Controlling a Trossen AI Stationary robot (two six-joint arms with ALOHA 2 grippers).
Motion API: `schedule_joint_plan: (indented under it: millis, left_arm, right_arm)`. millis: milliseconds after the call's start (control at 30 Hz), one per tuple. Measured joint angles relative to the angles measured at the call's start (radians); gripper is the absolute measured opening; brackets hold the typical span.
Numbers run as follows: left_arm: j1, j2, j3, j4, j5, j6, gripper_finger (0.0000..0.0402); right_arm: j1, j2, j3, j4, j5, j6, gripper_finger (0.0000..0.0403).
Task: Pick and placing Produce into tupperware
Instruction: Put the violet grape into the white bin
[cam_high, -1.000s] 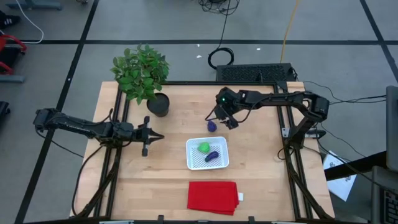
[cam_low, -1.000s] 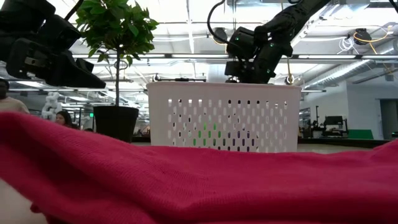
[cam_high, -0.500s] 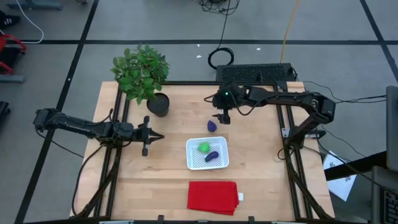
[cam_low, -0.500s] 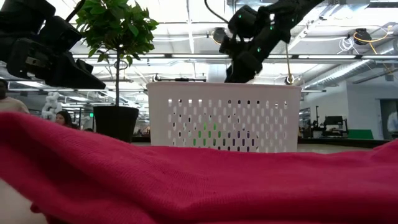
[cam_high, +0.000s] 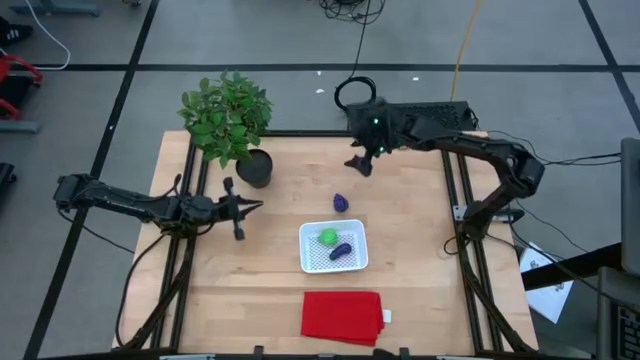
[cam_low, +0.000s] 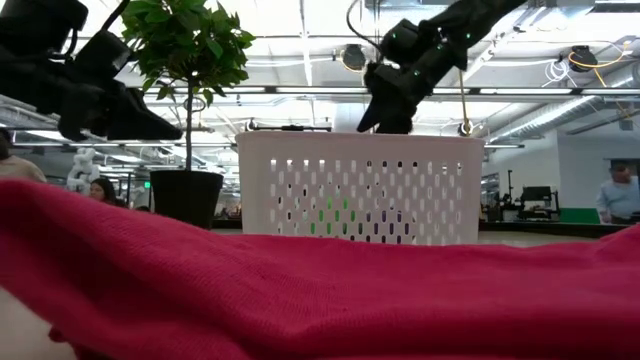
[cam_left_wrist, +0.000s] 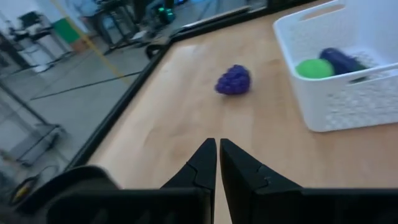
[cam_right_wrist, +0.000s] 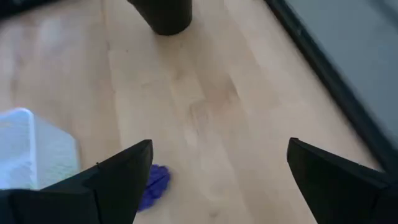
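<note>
- Wooden surface carries everything; around it is a grey floor, and the low view shows a large hall with ceiling lights and a person far at the right edge.
- The white perforated tupperware stands near the middle of the surface, with a folded red cloth on its near side and a potted plant at the far left corner.
- Inside the tupperware lie two pieces of produce: the round green item and the elongated dark purple item, close to each other.
- The purple grape bunch is not placed yet; it lies on the bare wood just beside the far wall of the tupperware, apart from it.
- I judge the grape bunch to be a light toy with a bumpy skin, so it should not slip much; its rounded form may roll, so a hold across its widest middle seems the safest.
- The right gripper hangs above the far part of the surface, near the grape bunch but not over it, fingers spread wide and holding nothing.
- The left gripper waits over the left side, its fingers almost closed and empty, pointing towards the grape bunch.
</note>
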Motion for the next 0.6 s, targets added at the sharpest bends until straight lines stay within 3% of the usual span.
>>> schedule_joint_plan:
  millis: [133,267,467,600]
  left_arm:
    - [0.000,0.000,0.000,-0.038,-0.024,-0.002,0.0026]
    - [0.000,0.000,0.000,-0.051,-0.024,-0.011,0.0026]
    - [0.000,0.000,0.000,-0.046,-0.024,-0.025,0.0026]
    - [0.000,0.000,0.000,-0.047,-0.023,-0.034,0.0026]
  right_arm:
    - [-0.036,0.016,0.000,-0.039,-0.093,0.021,0.0361]
    - [-0.025,0.015,0.000,-0.104,-0.094,-0.106,0.0361]
    - [0.019,0.014,0.000,-0.074,-0.094,-0.020,0.0361]
    - [0.090,0.012,0.000,-0.148,-0.082,-0.232,0.0361]
